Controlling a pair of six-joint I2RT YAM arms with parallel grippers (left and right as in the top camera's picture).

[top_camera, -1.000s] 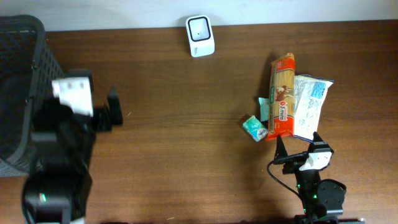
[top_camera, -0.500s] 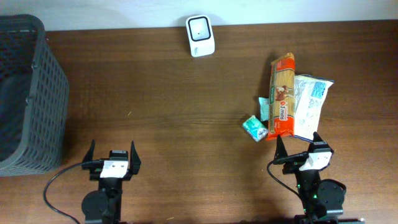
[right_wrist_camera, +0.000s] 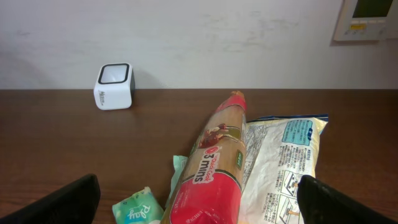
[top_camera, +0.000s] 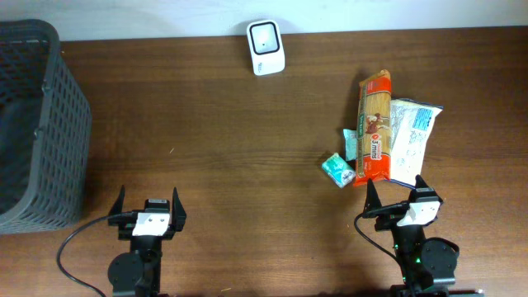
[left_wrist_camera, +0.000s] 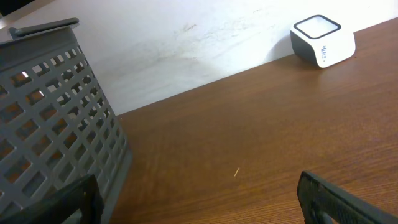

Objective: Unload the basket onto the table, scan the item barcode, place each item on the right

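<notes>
Wood table (top_camera: 247,165) — red pasta pack (right_wrist_camera: 214,171) reads "3 mins"; white scanner (right_wrist_camera: 114,86).

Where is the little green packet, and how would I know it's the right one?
Look at the right side of the brown table, where a few food packs lie together. The tall orange-red pasta pack is in the middle of them, with a white and blue bag on its right. The little green packet sits by the bottom left corner of the pasta pack, and it's the smallest one there.
</notes>
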